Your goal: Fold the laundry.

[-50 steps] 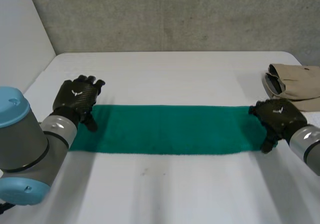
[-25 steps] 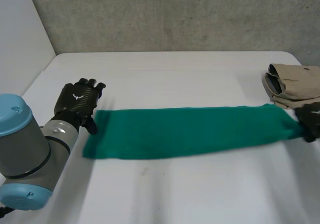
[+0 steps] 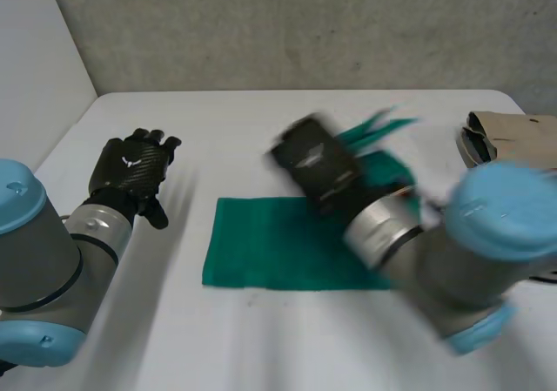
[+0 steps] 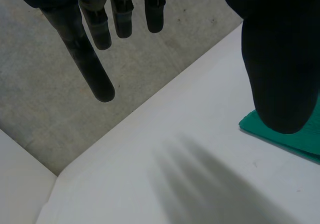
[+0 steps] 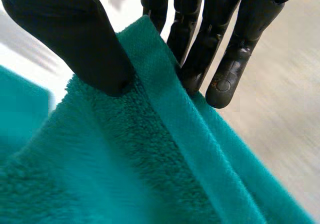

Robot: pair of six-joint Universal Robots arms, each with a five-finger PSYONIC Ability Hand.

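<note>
A green towel (image 3: 270, 243) lies across the middle of the white table (image 3: 261, 121), its right end lifted and carried back over itself. My right hand (image 3: 315, 166) is above the towel's middle, holding that end. In the right wrist view the thumb (image 5: 75, 34) and fingers (image 5: 225, 69) pinch the hemmed edge of the towel (image 5: 125, 159) between them. My left hand (image 3: 130, 169) rests at the table's left, open and apart from the towel's left edge. Beside its thumb (image 4: 280, 49) a corner of the towel (image 4: 290, 139) lies flat.
A folded beige garment (image 3: 513, 143) sits at the table's far right edge. A grey wall runs behind the table. There is bare table in front of the towel and between it and my left hand.
My right hand shut on the towel's right end, lifted it and swung it leftward over the towel. The towel slid right, away from my left hand, which stayed put.
</note>
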